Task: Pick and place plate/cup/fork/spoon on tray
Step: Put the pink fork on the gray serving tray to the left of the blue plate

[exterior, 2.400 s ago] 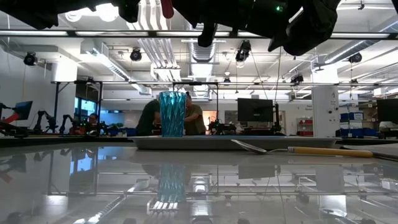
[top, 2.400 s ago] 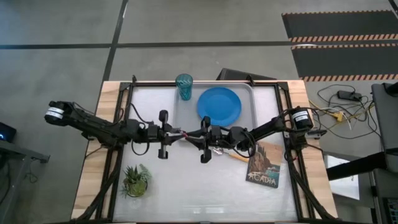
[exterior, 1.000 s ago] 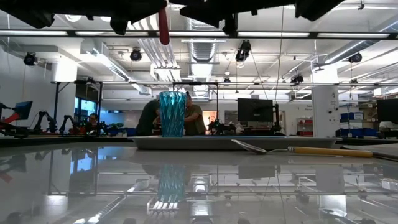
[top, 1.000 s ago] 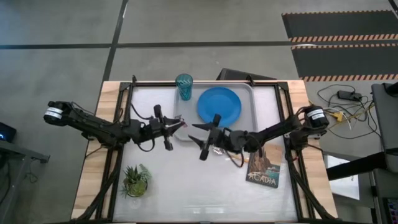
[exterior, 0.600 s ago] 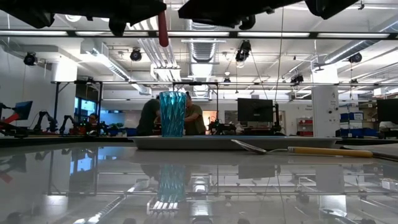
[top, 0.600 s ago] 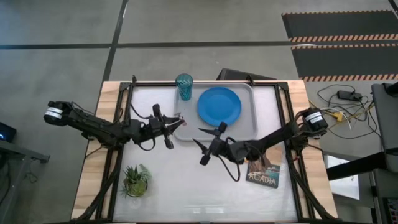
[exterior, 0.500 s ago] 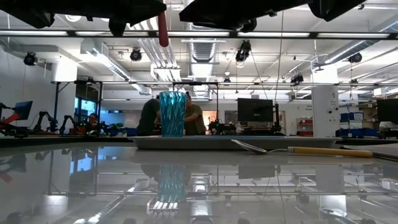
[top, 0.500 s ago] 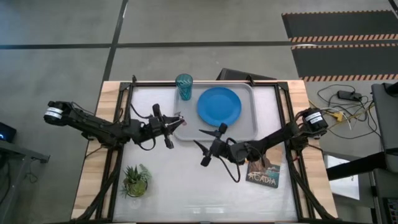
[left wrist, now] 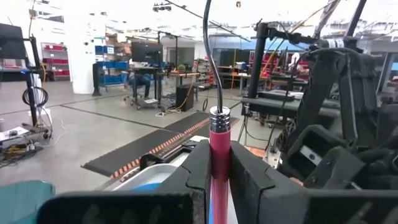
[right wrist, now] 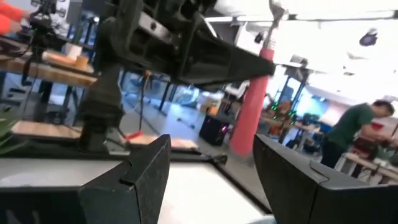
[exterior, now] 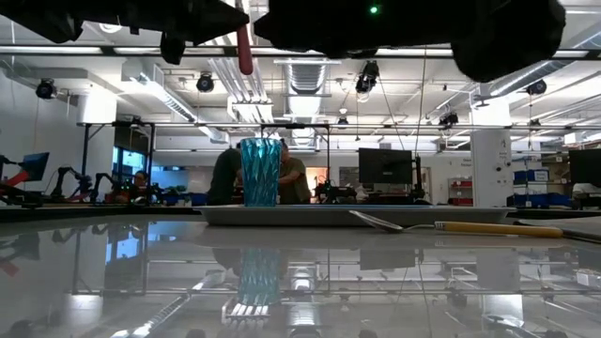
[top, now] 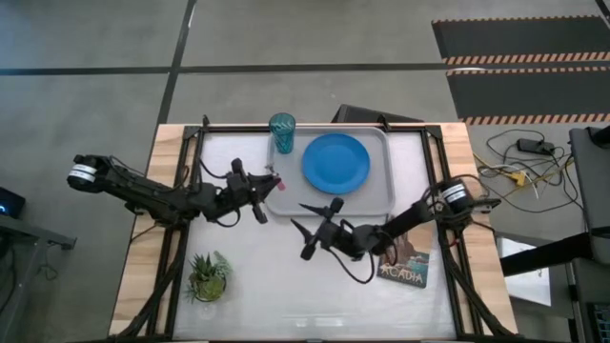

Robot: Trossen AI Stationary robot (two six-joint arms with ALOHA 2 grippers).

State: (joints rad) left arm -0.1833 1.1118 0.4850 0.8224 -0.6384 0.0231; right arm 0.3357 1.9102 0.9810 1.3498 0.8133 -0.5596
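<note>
**Pink fork held above the tray's edge**

Pink-red and slim, the fork [left wrist: 219, 167] sits pinched between the fingers of the left gripper [top: 255, 193], its handle showing red [exterior: 244, 47] at the top of the low view. Seen from above, that gripper hangs at the left rim of the light grey tray [top: 386, 195]. On the tray lie the blue plate [top: 335, 161] and, at its far left corner, the teal cup [top: 281, 131], upright. The right gripper [top: 313, 229] hovers over the table just in front of the tray, its fingers spread wide with nothing between them. The spoon [exterior: 441, 225] lies flat on the table, orange handle toward the right. A potted plant [top: 208, 275] and a picture book [top: 405, 254] lie nearer the front edge.
</note>
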